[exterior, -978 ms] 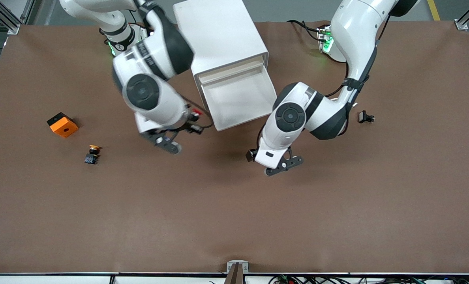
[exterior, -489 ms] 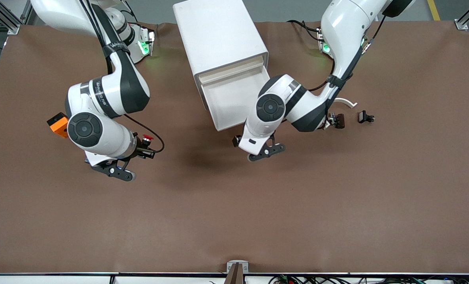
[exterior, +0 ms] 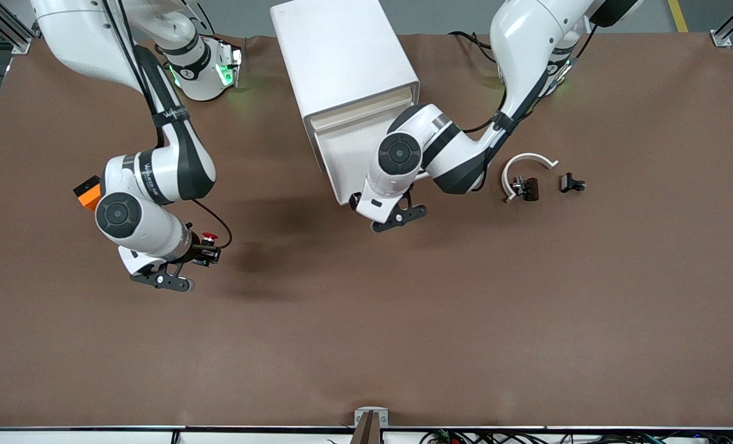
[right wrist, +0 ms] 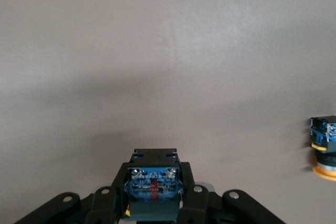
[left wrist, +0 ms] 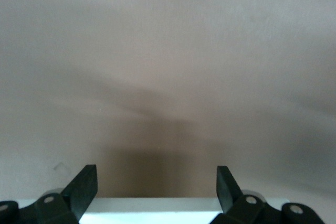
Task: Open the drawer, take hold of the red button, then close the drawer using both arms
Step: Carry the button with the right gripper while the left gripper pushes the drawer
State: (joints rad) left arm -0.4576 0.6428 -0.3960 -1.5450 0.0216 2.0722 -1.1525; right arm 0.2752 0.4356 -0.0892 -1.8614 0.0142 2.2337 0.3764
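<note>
right end effector (right wrist: 153,200) clamps button (right wrist: 153,182) | left end effector (left wrist: 156,190) spread, empty

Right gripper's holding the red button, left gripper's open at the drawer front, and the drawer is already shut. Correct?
One thing is off: the drawer is open, as the front view shows, pulled out of the cabinet. The rest holds: the right gripper is shut on the red button, and the left gripper is open at the drawer's front.
</note>
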